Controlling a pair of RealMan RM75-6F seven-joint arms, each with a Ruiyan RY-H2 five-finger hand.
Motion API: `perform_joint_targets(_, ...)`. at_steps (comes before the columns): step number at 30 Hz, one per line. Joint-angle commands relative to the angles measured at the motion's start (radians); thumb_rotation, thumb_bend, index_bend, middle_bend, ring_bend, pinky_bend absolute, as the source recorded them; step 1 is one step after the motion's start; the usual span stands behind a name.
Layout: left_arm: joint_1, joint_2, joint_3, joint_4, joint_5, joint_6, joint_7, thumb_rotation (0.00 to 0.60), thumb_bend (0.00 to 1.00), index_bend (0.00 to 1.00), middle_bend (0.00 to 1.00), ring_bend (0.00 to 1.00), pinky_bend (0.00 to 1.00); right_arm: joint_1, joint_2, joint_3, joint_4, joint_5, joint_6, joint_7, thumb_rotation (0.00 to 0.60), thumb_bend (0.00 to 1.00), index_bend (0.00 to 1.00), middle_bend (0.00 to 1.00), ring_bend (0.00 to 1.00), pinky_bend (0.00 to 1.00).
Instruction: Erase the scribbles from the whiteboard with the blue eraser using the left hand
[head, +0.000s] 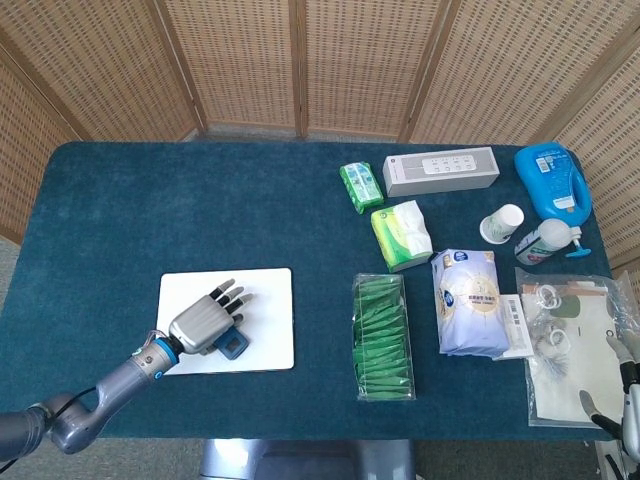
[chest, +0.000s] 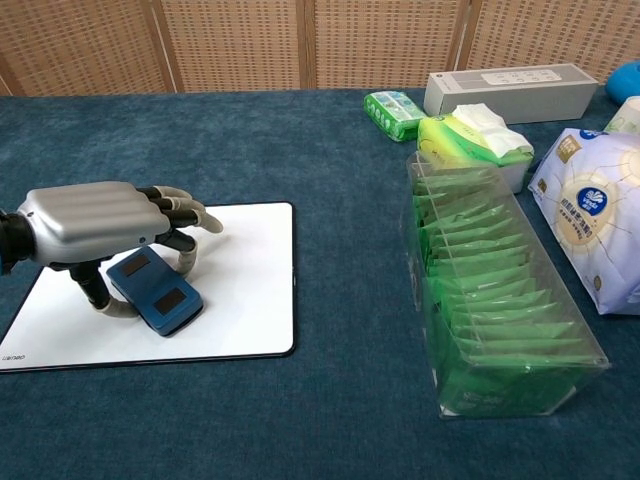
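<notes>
The left hand (chest: 95, 225) was down over the whiteboard (chest: 240, 290), holding the blue eraser (chest: 155, 292) beneath its palm, thumb on one side and fingers (chest: 185, 212) curled over the other. In the chest view the eraser sat tilted, its lower end touching the white surface near the board's middle. In the head view the same hand (head: 203, 324) covered most of the eraser (head: 233, 347), only a blue corner peeking out toward the board's right half. The whiteboard (head: 265, 300) lay flat on the blue tablecloth (head: 150, 200), at the front left, and its visible surface looked plain white.

Over on the far side, the right hand (head: 628, 400) showed only at the frame's lower right corner, by a clear plastic bag (head: 560, 350) of small parts; whether its fingers were spread or closed, I could not tell.

Between the two hands stood a clear box of green packets (head: 382, 335), and just right of it a white and blue pack (head: 469, 300). Behind those lay a green tissue pack (head: 400, 235), a small green packet (head: 361, 186) and a long grey box (head: 441, 171). At the back right were a blue jug (head: 552, 180), a paper cup (head: 502, 223) and a pump bottle (head: 545, 241).
</notes>
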Motion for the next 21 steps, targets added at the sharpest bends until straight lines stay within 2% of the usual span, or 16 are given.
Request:
perform_joint_targets(1,-0.002,-0.004,0.002,-0.002,0.005,-0.003,0.0,0.6,0.28,0.7,0.11,0.0,0.0,0.0,0.0,0.0,0.0,0.001,-0.001,0.0,0.6,0.23,0.14,0.11,0.0,0.03)
perform_joint_targets(14,-0.013,-0.014,0.006,-0.041,0.023,-0.021,-0.046,0.6,0.28,0.7,0.11,0.0,0.0,-0.003,0.002,0.001,0.002,0.002,0.003,0.003,0.6,0.23,0.14,0.11,0.0,0.03)
perform_joint_targets(21,-0.018,-0.001,0.008,-0.091,0.048,-0.018,-0.129,0.6,0.28,0.7,0.11,0.0,0.0,-0.003,0.002,0.002,0.002,0.003,0.003,0.002,0.6,0.23,0.14,0.11,0.0,0.03)
